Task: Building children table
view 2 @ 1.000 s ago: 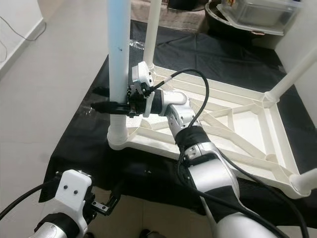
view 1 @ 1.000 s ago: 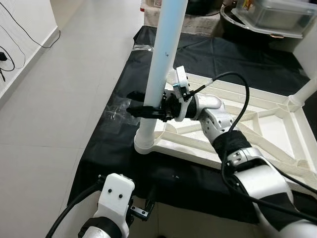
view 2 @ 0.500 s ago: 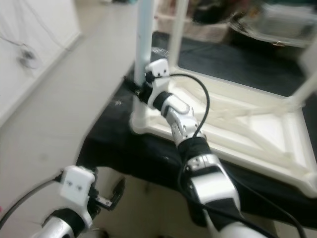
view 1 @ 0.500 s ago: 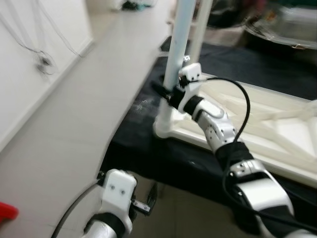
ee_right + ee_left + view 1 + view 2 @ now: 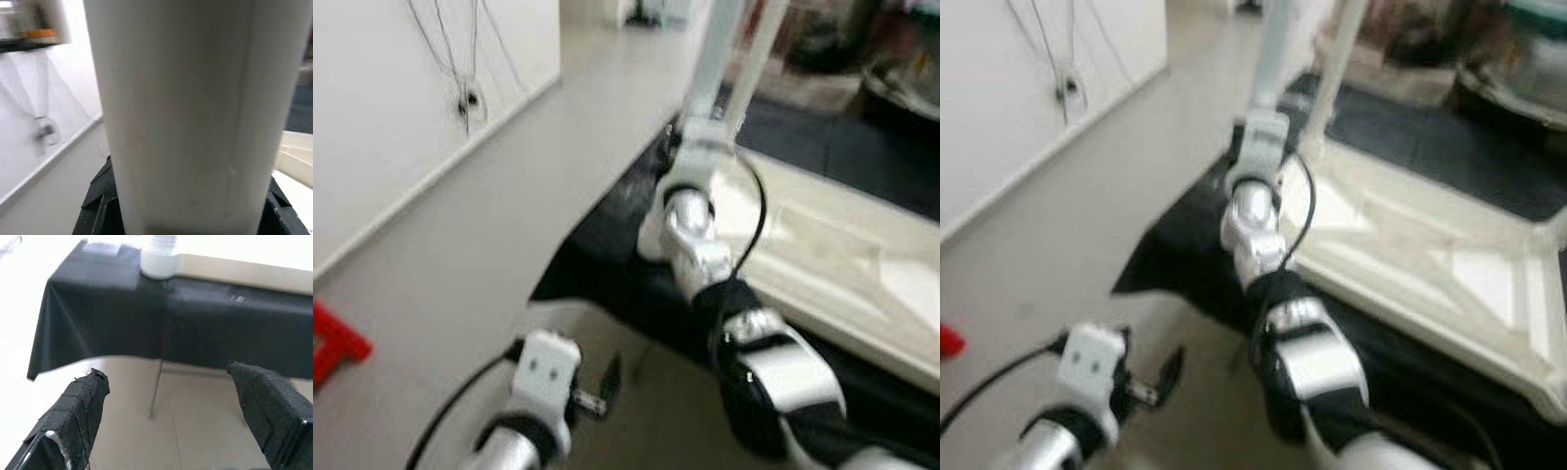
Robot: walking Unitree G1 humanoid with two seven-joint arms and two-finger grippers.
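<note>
Table leg (image 5: 713, 73) stayed clamped in your right gripper (image 5: 677, 147) at corner socket; camera swung, blurred. Left gripper (image 5: 176, 426) hung open, idle. Seating unconfirmed.

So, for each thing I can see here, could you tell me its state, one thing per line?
Right pincer: on the near white table leg, fingers hidden, grip cannot be confirmed.
Left pincer: open, holding nothing, low beside the black cloth's edge.
Near table leg: upright, standing in the corner of the tabletop.
White tabletop: upside down on the black cloth, ribs showing.
Black cloth: spread under the tabletop, hanging over the edge.
</note>
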